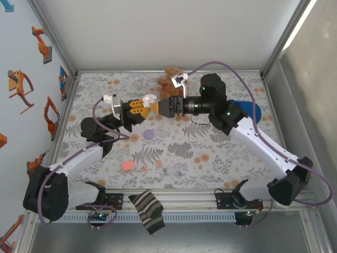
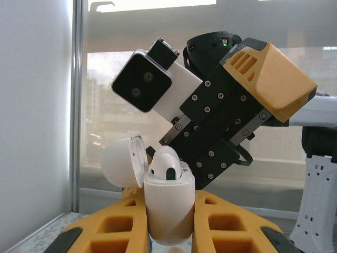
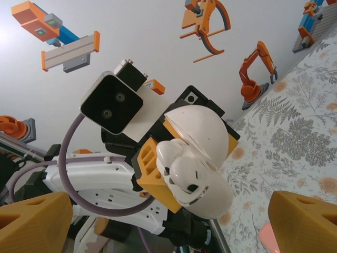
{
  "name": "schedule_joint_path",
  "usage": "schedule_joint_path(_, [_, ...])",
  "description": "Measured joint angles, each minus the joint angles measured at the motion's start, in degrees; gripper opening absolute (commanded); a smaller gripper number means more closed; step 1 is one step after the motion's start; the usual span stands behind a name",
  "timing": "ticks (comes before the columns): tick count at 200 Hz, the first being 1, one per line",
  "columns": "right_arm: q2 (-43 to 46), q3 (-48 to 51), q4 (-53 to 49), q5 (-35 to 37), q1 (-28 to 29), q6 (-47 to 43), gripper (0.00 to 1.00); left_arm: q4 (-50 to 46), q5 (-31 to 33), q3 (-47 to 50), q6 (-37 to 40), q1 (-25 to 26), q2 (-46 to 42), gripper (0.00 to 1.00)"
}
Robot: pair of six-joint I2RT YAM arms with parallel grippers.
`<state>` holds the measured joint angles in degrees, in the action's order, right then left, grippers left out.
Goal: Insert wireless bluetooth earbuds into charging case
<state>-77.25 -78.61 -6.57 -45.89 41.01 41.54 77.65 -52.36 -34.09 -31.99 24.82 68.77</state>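
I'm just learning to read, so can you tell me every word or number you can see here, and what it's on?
There are no words, numbers or brand names that can be read.
wall stickers: just robot drawings, no writing.
white case: plain, with no label in sight.
wrist camera: no marking that can be read.

Bright diffuse daylight, soft shadows, backlit glare, sharp.

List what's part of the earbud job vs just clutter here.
Job: white charging case, lid open, gripped by left tool; earbud sitting in it.
Clutter: brown plush toy, purple disc, striped cloth, blue object.
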Motion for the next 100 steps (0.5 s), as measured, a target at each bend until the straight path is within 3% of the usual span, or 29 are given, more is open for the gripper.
schedule_joint_path(100, [-1.57, -2.75, -0.42, 0.0, 1.49, -1.07, 0.92, 0.0, -0.26, -0.04, 0.0, 0.68, 0.33, 0.1])
